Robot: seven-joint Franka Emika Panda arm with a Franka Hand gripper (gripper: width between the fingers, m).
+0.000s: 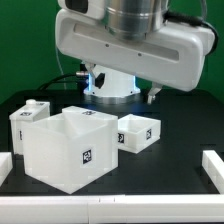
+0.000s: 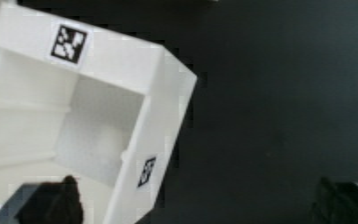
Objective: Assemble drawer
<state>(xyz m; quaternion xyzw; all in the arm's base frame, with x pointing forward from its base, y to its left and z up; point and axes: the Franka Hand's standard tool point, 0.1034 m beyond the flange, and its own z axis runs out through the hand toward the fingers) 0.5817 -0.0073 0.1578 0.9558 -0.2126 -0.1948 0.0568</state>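
Black worktop (image 1: 185, 150) w/ loose white parts on it. The casing (image 1: 55, 150), a tall open-topped cube, stands upright at near-centre. It has a square tag (image 1: 87, 155) at mid-height on the near face that is turned toward the exterior view's right.

The drawer (image 1: 142, 128) lies farther back, on the exterior view's right of the casing and just beside its far corner; can't tell if they touch. It sits flat on the worktop, open side up, lower than the casing. Its own small tag (image 1: 122, 140) is on the face toward the casing.

A small white block (image 1: 28, 122) w/ tags stands at the exterior view's left, just behind the casing. A white bar (image 1: 213, 165) lies at the near right edge, well apart from the other parts.

The arm (image 1: 130, 40) fills the top of the exterior view and hangs over the far-centre of the worktop, approx. above the drawer. Its hand is in plain sight of that camera.

In the wrist view the pincer (image 2: 202, 198) is apart, w/ a wide gap and nothing gripped. One of the fingers (image 2: 51, 200) shows dark & blurred over the inside of a white box (image 2: 87, 100); the other is over bare worktop. The box is open-topped and thick-walled, w/ two tags on its outer faces. Can't tell from this view whether it is the drawer or the casing.
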